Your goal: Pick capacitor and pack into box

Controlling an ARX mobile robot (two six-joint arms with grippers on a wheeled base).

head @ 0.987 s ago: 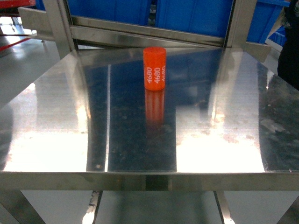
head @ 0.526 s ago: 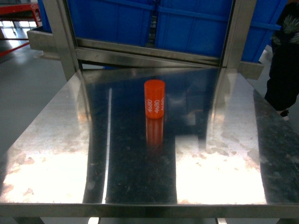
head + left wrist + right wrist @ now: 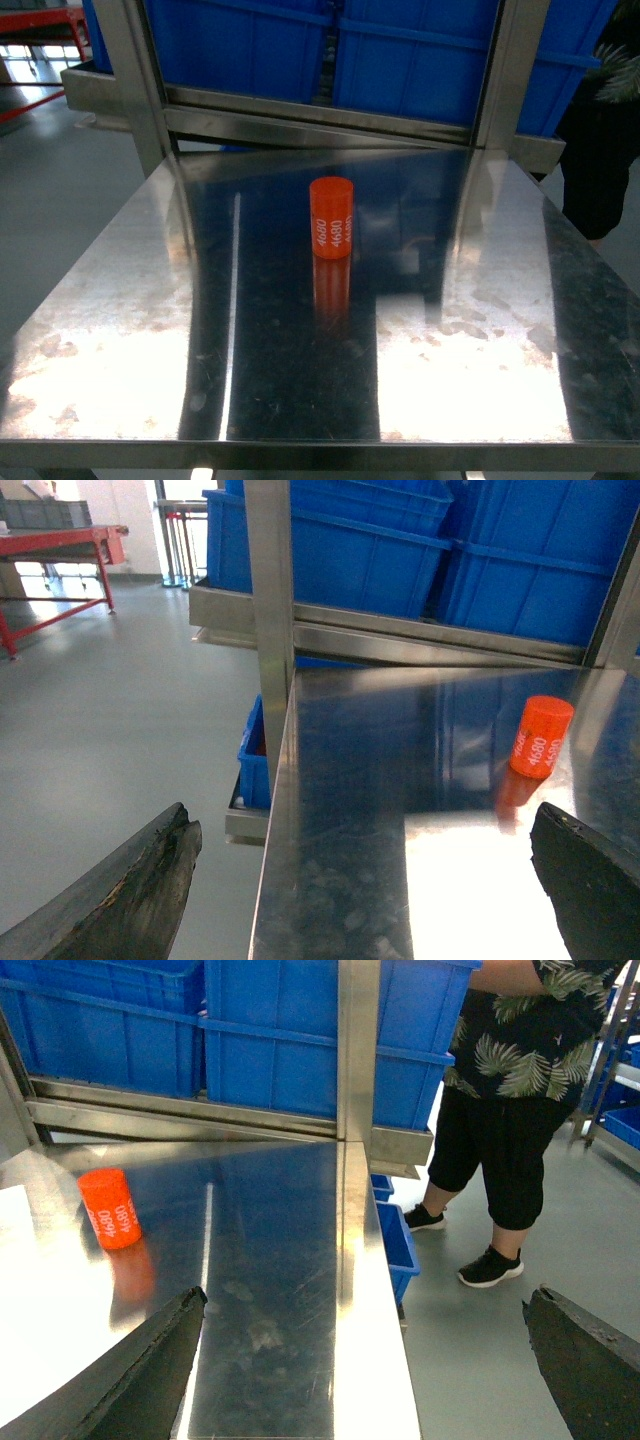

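An orange cylindrical capacitor [image 3: 331,217] marked 4680 stands upright on the steel table [image 3: 120,330], a little behind its middle. It also shows in the left wrist view as the capacitor [image 3: 541,737] at the right, and in the right wrist view as the capacitor [image 3: 109,1208] at the left. My left gripper [image 3: 365,825] hangs open over the table's left edge, well short of it. My right gripper [image 3: 365,1305] hangs open over the table's right edge, also far from it. Neither gripper appears in the head view. The box is out of view.
Blue plastic bins [image 3: 400,50] fill a steel rack [image 3: 130,80] right behind the table. A person [image 3: 510,1090] in a leaf-print shirt stands on the floor to the right. A small blue bin [image 3: 397,1245] sits low beside the table's right edge. A red bench [image 3: 60,550] is far left.
The head view has tilted and drawn back: the capacitor sits lower in the frame than earlier, more of the rack shows. The capacitor itself stays upright in place.
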